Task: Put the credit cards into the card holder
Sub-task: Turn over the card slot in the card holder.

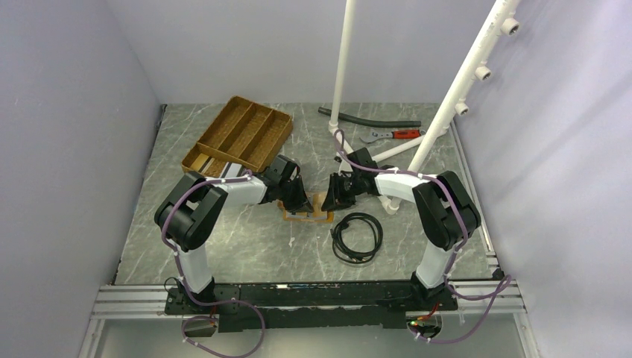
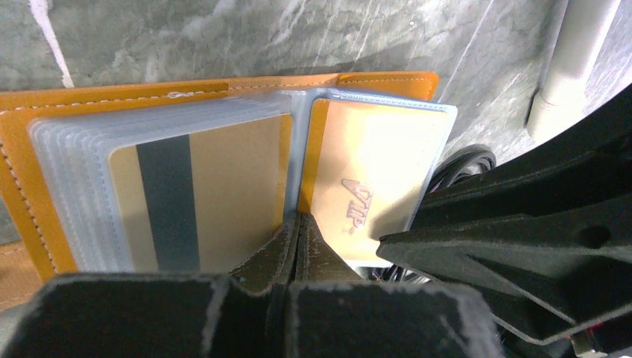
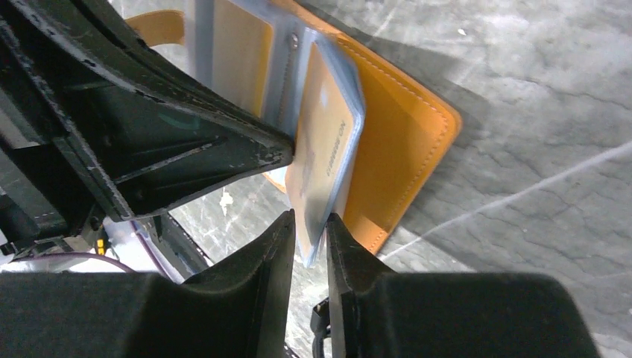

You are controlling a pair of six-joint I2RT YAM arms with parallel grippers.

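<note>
Open card holder [image 2: 112, 95] is lying flat on the surface [image 1: 246, 239] between both arms, with a stack of clear sleeves [image 2: 67, 149] fanning out inside. Two gold cards are showing in the sleeves: striped card [image 2: 201, 186] on the left stack, VIP card [image 2: 373, 164] on the right, reading "VIP". Left end effector [image 2: 298, 224] is sitting fully closed, tips pressing at the spine. Right end effector [image 3: 309, 224] is narrowed, opening around the VIP card's sleeve edge.

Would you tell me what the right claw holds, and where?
The right claw holds nothing; its fingers are parted around the free edge of a clear sleeve of the card holder.
</note>
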